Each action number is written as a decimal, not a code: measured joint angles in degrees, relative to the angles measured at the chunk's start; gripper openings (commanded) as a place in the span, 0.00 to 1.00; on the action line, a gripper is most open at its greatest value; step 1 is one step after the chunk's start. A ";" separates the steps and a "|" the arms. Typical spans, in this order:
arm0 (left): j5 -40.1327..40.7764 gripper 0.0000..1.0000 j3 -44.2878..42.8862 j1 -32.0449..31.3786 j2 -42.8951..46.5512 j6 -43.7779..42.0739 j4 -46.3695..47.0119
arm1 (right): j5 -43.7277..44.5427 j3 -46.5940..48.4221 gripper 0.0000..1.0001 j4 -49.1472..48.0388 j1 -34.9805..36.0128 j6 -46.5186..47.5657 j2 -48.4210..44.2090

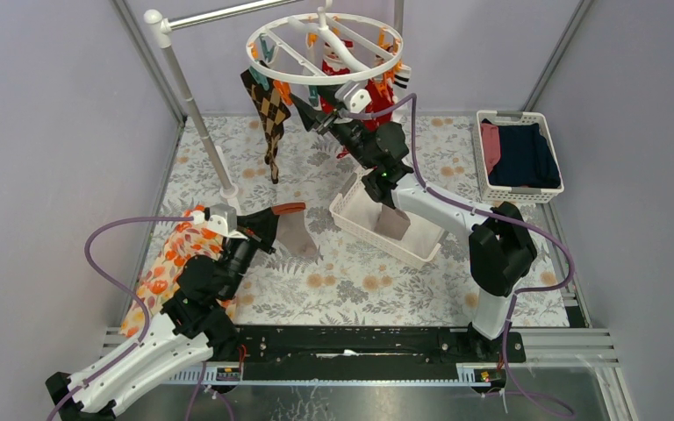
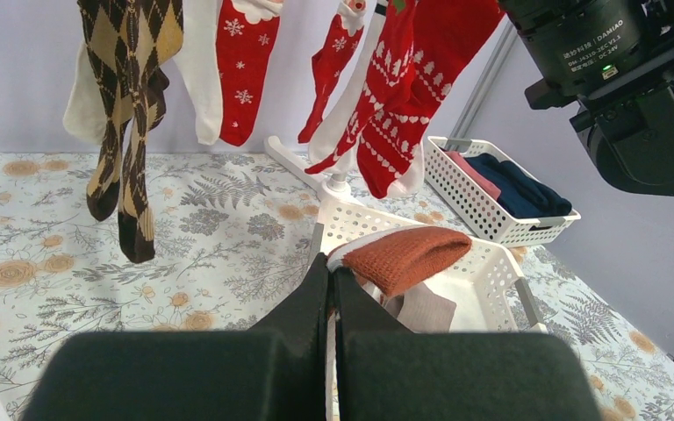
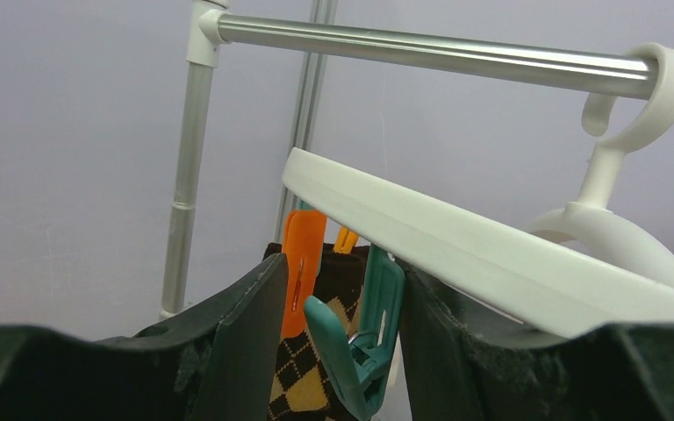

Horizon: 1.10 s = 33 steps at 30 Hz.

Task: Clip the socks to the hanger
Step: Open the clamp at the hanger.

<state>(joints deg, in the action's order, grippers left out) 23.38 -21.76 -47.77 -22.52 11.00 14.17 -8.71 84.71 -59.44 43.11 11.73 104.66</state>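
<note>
Pinching a limp taupe sock (image 1: 297, 233) by its rust cuff in the left gripper (image 1: 259, 230) (floppy, best grabbed there); right gripper (image 3: 338, 333) spread around a teal clip (image 3: 362, 338) under the hanger (image 1: 325, 48).

White basket (image 1: 548, 187) holds folded clothes (image 1: 521, 153); orange floral cloth (image 1: 165, 267) lies left.

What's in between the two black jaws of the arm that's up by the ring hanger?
A teal clip hanging from the white hanger, with the argyle sock behind it. The right wrist view shows this.
</note>
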 measured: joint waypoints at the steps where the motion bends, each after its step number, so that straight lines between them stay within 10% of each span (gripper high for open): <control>1: 0.00 0.00 0.00 0.00 -0.02 0.00 0.00 | 0.00 -0.15 0.54 -0.13 -0.07 -0.02 0.00; 33: -0.48 0.00 -0.02 0.00 -0.39 0.48 -0.02 | -1.31 -4.92 0.44 -3.10 -0.28 0.37 -0.04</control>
<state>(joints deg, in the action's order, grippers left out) 22.90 -21.78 -47.77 -22.92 11.49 14.15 -10.02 79.79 -62.54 42.83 12.10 104.62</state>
